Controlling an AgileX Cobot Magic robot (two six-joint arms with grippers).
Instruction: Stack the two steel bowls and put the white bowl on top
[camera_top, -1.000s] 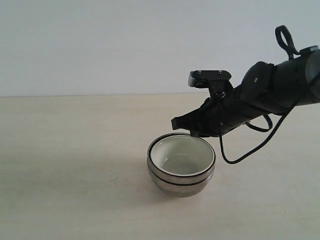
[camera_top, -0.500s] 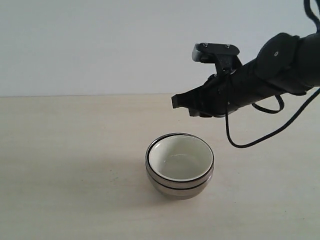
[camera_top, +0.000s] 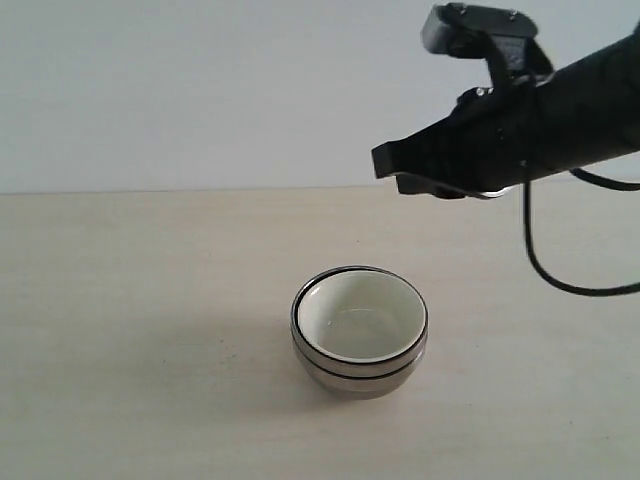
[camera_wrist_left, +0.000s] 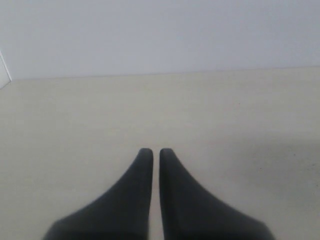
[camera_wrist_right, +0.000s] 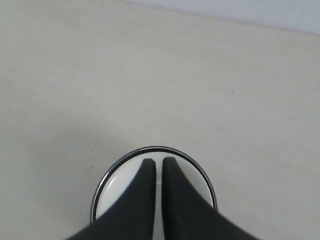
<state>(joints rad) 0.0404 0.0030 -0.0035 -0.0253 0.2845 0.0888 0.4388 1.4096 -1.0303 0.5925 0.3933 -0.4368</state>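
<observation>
The two steel bowls stand nested as one stack in the middle of the table, and the white bowl sits inside the upper one. My right gripper hangs high above and to the right of the stack, shut with nothing in it. In the right wrist view its dark fingers lie in front of the white bowl, ringed by the steel rim. My left gripper is shut and empty over bare table; it does not show in the exterior view.
The pale wooden table runs back to a plain grey-white wall. A black cable loops down from the right arm, to the right of the stack.
My right gripper has risen from just beside the stack's rim, up and to the right, well clear of the bowls. The stack has shifted only slightly.
</observation>
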